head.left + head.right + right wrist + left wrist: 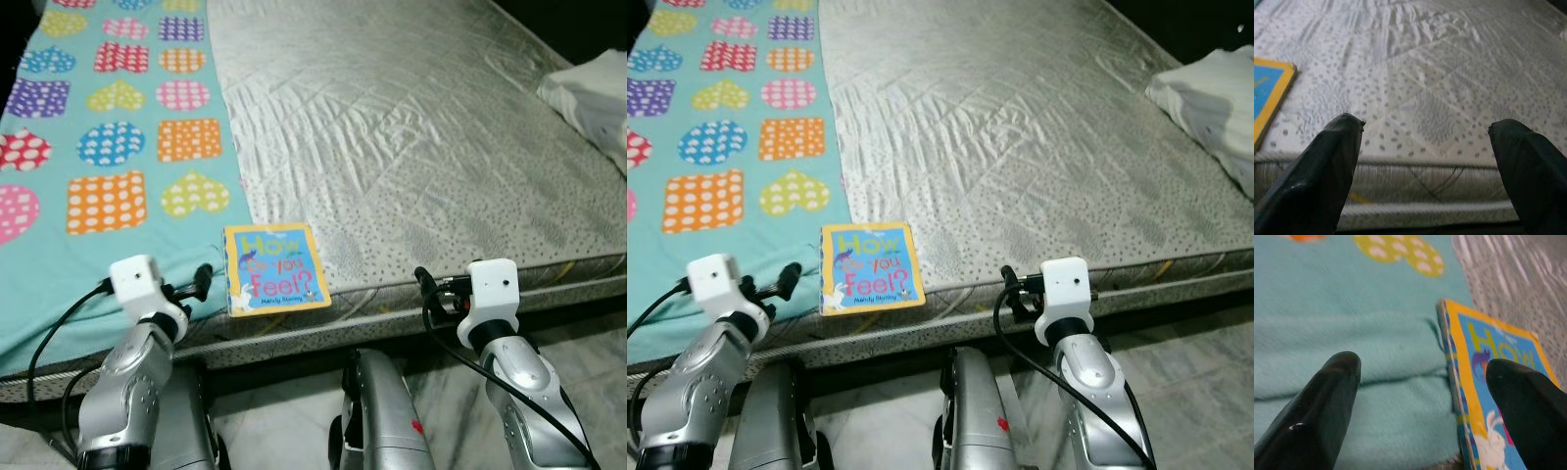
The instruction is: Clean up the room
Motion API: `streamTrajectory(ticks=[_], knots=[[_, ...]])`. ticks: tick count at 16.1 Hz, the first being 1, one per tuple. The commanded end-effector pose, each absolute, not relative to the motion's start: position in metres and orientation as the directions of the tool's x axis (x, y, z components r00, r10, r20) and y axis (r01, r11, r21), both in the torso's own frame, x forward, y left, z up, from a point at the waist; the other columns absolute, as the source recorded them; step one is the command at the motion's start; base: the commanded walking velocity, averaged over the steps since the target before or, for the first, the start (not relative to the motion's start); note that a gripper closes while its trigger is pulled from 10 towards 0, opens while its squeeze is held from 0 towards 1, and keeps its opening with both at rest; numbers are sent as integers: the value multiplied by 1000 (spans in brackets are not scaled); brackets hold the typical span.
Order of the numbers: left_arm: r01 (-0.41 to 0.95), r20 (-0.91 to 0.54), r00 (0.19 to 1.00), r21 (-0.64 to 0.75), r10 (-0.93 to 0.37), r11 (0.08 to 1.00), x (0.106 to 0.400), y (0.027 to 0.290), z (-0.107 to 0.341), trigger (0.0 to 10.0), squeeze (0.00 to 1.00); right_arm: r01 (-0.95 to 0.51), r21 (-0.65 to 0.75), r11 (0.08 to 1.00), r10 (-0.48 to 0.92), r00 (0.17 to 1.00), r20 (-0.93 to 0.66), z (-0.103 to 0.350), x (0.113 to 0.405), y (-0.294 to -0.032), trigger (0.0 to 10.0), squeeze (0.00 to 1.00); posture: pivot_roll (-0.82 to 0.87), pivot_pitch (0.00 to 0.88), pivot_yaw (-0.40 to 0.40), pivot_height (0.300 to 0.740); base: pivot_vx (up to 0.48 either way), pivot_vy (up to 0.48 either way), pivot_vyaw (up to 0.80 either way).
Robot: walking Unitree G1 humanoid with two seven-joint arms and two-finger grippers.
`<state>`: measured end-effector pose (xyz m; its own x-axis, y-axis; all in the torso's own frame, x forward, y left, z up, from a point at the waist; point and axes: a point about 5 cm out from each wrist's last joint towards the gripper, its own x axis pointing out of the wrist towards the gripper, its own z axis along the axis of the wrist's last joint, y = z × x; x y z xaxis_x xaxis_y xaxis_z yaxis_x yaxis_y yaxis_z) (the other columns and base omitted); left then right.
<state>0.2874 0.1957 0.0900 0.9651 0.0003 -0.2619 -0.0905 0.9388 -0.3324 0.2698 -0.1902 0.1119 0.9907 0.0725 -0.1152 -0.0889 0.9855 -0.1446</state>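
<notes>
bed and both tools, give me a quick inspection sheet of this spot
surface: bare grey mattress, a teal blanket with dotted hearts and squares over its left part
job's things: picture book lying flat at the near edge, beside the blanket's border
clutter: white pillow at the far right
tools: left tool open, at the book's left edge over the blanket; right tool open, level with the mattress edge, right of the book
cables: black cable looping off each wrist
surroundings: marble floor below the bed
</notes>
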Motion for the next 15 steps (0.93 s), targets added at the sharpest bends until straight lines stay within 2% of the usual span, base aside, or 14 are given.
streamTrajectory(ticks=[1,6,12,15], knots=[[-75,-292,956,-333,-28,940,288,192,85,10000,0,-78,-152,985,64,993,-98,118,267,-194,10000,0,-118,195,-105,516,0,0,0],[-9,-315,942,-376,-119,926,304,172,81,10000,0,-91,-169,981,77,993,-89,124,269,-195,10000,0,-137,186,-118,516,0,0,0],[27,-363,914,-394,-182,919,315,163,63,10000,0,-98,-191,977,84,993,-81,128,268,-195,10000,0,-159,185,-132,516,0,0,0],[76,-331,915,-420,-231,905,328,150,70,10000,0,-96,-199,975,82,994,-78,130,267,-196,10000,0,-174,188,-133,516,0,0,0]])
